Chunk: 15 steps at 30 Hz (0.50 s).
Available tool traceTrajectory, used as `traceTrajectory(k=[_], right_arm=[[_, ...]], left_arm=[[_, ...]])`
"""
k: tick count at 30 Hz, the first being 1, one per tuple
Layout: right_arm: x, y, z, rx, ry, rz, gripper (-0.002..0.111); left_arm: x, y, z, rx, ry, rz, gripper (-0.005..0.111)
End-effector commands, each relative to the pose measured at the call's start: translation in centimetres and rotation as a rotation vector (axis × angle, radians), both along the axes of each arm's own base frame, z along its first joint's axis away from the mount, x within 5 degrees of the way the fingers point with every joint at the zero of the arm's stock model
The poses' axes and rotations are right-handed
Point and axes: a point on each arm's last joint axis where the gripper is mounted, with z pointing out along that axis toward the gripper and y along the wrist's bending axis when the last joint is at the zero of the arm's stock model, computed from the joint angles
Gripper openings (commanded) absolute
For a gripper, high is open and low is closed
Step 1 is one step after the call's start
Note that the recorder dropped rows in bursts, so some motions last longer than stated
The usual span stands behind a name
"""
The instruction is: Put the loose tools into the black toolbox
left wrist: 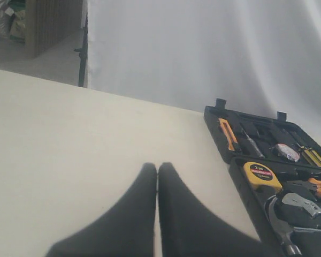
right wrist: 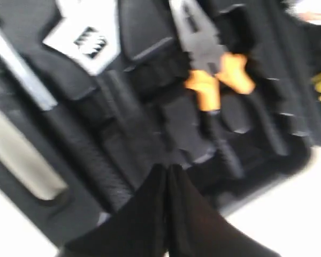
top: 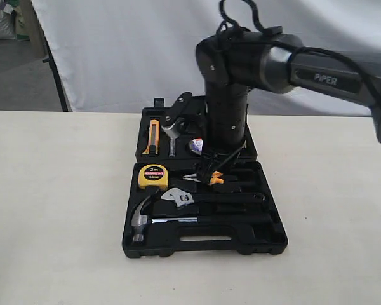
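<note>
Lying open near the middle of the table (top: 51, 210), the black toolbox (top: 178, 249) is seen with both halves flat; its far edge, where two latches stick up, is close to the table's back edge, while its near edge, with the slot handle, is set well back from the front of the view; wide bare room is left on both sides of it.

The hammer (top: 178, 220) is laid along the near half just behind the handle slot; the wrench (top: 181, 197) is laid just behind the hammer, its head beside the yellow tape measure (top: 152, 176); the orange-handled pliers (top: 206, 178) are seated behind the wrench; a small roll of tape (top: 195, 146) is seen in the far half, near a yellow-handled knife (top: 153, 136), its detail too small to make out.

The right pincer (right wrist: 166, 168) is pressed shut with nothing held and is hung close over the case's recesses, near the pliers; most of the far half's right side is hidden by its arm (top: 228, 114). The left pincer (left wrist: 157, 167) is likewise closed and empty, held level, high and well away from the case.

The tabletop is pale cream, smooth and matt; a white sheet (top: 114, 51) is hung behind it, and grey floor (top: 19, 76) is visible at the far left.
</note>
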Motion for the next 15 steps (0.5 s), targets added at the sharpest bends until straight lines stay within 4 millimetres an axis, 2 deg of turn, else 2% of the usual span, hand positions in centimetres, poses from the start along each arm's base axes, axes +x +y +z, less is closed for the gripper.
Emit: traceTrajectory(k=[1, 3, 9, 15], right_arm=[[-0.3, -1.4, -0.7, 0.124, 0.172, 0.029, 0.000], [-0.3, -2.3, -1.7, 0.098, 0.199, 0.011, 0.000], [-0.9, -3.3, -4.7, 0.061, 0.188, 0.011, 0.000], [-0.7, -3.4, -5.5, 0.060, 0.141, 0.021, 0.000]], left_arm=[[-0.1, 0.1, 0.2, 0.002, -0.013, 0.026, 0.001], [-0.1, 0.1, 0.2, 0.002, -0.013, 0.026, 0.001], [-0.1, 0.1, 0.2, 0.002, -0.013, 0.026, 0.001], [-0.1, 0.1, 0.2, 0.002, -0.013, 0.026, 0.001]])
